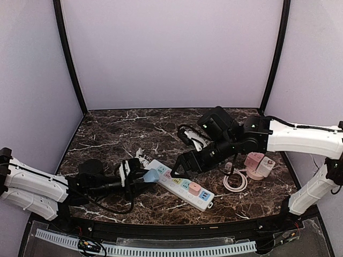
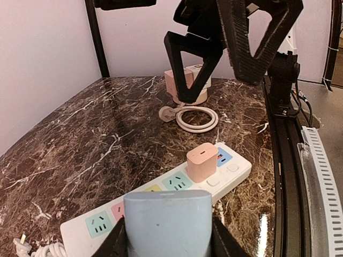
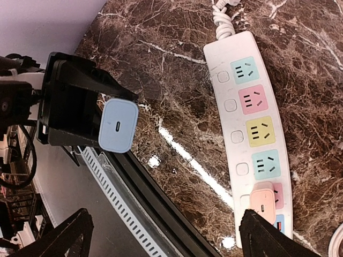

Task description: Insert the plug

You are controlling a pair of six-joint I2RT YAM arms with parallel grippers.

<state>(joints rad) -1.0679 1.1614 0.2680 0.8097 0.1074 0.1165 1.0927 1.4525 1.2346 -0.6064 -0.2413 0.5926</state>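
Note:
My left gripper [image 1: 140, 175] is shut on a light blue plug [image 1: 151, 175] and holds it well up in the air, in front of the left end of the white power strip [image 1: 179, 186]. In the left wrist view the blue plug [image 2: 168, 222] fills the bottom, gripped on both sides, with the strip [image 2: 236, 170] beyond it. A pink plug [image 1: 194, 188] sits in a socket near the strip's right end, and also shows in the left wrist view [image 2: 201, 162]. My right gripper [image 1: 182, 166] is open and empty above the strip's middle. The right wrist view shows the blue plug [image 3: 118, 126], the strip [image 3: 228, 64] and the pink plug [image 3: 263, 202].
A coiled white cable [image 1: 235, 181] and pink adapters [image 1: 260, 165] lie right of the strip. A black and white camera with its cable sits on the right arm's wrist. The strip's own cord [image 1: 140, 156] trails off its left end. The table's front edge [image 1: 177, 225] is close.

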